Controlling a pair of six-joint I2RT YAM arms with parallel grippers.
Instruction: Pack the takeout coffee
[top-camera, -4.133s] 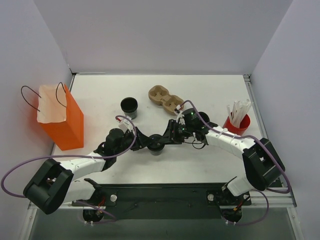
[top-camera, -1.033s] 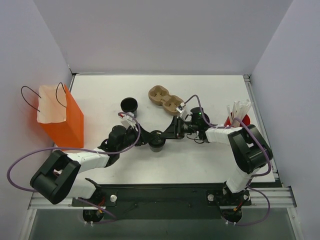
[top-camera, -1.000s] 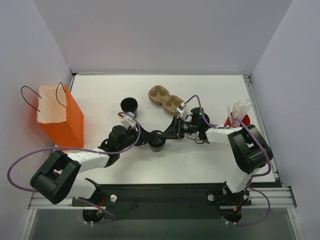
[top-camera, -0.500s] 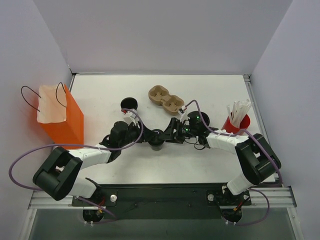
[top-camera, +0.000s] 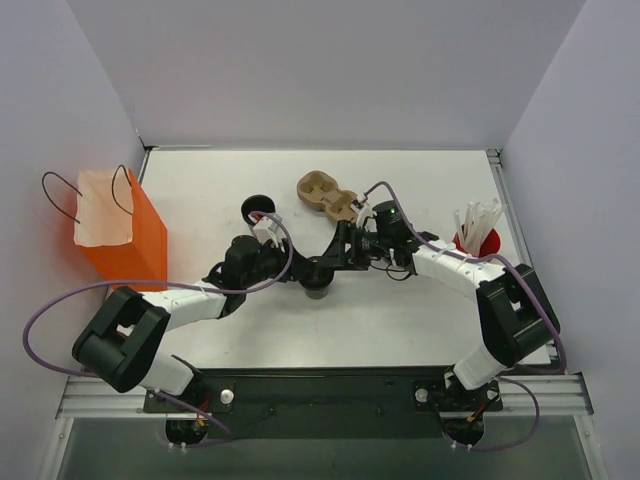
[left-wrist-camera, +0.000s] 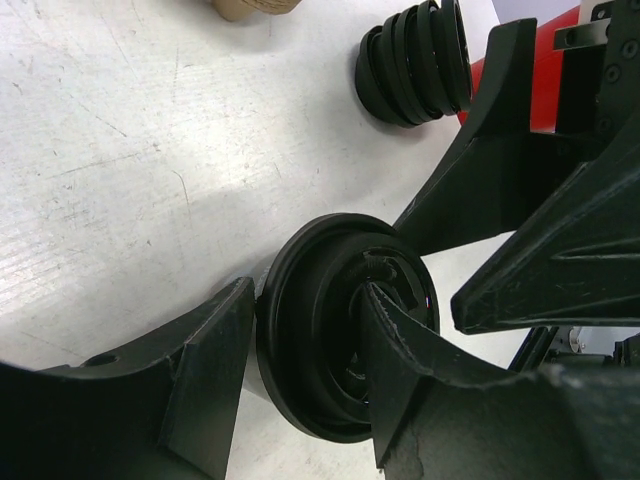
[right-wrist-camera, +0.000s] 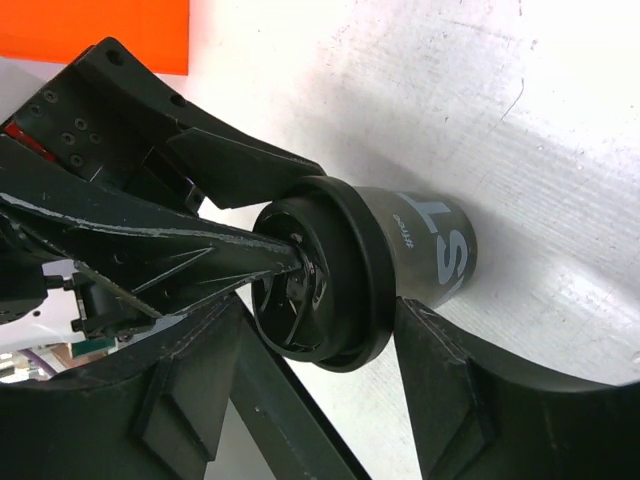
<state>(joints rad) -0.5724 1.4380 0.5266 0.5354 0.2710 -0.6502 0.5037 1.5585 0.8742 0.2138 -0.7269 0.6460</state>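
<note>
The takeout coffee (top-camera: 317, 281), a small black cup with a black lid, stands mid-table between both grippers. My left gripper (top-camera: 297, 272) reaches it from the left. In the left wrist view one finger (left-wrist-camera: 205, 370) presses the outside of the lid's rim (left-wrist-camera: 285, 370) and the other finger (left-wrist-camera: 430, 390) lies in the lid's recess, and the gripper (left-wrist-camera: 305, 300) is about half open at the rim. My right gripper (top-camera: 336, 262) comes from the right. In the right wrist view it (right-wrist-camera: 318, 305) is partly open around the lid, still closing, with the cup's body (right-wrist-camera: 430, 240) beyond. The orange bag (top-camera: 125, 240) stands open at far left.
A lidless black cup (top-camera: 258, 209) and a brown cardboard cup carrier (top-camera: 328, 195) sit behind the coffee. A red cup of white straws (top-camera: 476, 238) is at right. A stack of loose black lids (left-wrist-camera: 415, 65) lies beyond the coffee in the left wrist view.
Both grippers and the coffee between them have shifted slightly toward the far side of the table. The right wrist has swung further back. The left grip looks about unchanged; the right gripper is open wider.
</note>
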